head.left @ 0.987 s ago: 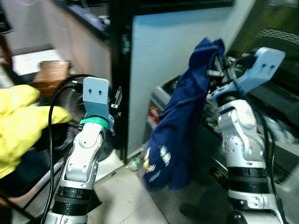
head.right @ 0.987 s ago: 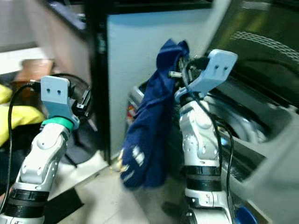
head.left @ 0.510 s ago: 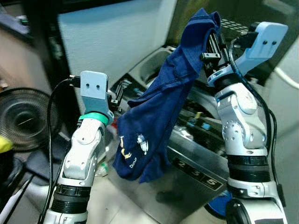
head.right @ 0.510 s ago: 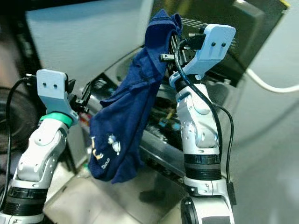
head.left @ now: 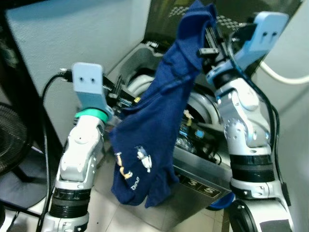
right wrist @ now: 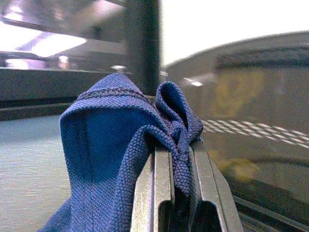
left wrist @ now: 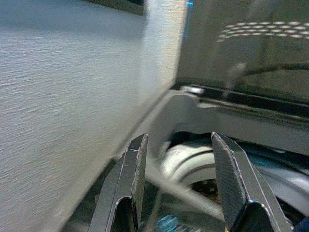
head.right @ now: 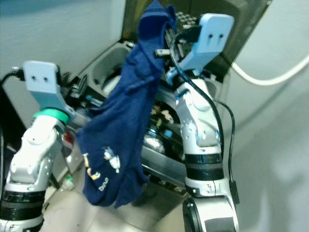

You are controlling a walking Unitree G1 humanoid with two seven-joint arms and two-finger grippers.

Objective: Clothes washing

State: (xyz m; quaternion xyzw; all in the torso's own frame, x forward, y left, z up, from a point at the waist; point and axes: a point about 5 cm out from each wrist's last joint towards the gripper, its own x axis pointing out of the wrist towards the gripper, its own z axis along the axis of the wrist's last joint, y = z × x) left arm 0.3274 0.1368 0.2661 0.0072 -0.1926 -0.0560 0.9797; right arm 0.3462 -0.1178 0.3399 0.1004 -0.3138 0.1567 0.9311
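1. The right gripper (head.left: 208, 36) is raised high, its two fingers closed on a bunched fold of the navy garment (head.left: 154, 125); in the right wrist view the cloth (right wrist: 120, 145) wells up over and between the pinched fingers (right wrist: 161, 193).
2. The garment hangs as one long drape from that grip, its printed hem dangling lowest, in front of the washing machine (head.left: 203, 176) — not yet over the open tub (head.left: 140, 87).
3. The left gripper (left wrist: 181, 188) is held at chest height with its fingers apart and nothing between them; its wrist view looks toward the tub's pale rim (left wrist: 188, 159).
4. The step in hand appears to be carrying the garment to the tub and dropping it in.
5. To do it well, the right arm should probably travel forward until the grip sits over the middle of the opening, staying high enough that the hem clears the front edge of the machine rather than snagging on the control panel (head.left: 195, 181).
6. Lowering before release would let the cloth pile inside instead of draping over the rim.
7. The free left gripper could tuck in any trailing hem — a likely fault, given how long the cloth hangs.
8. The fingers should part only once most of the fabric is below the rim.
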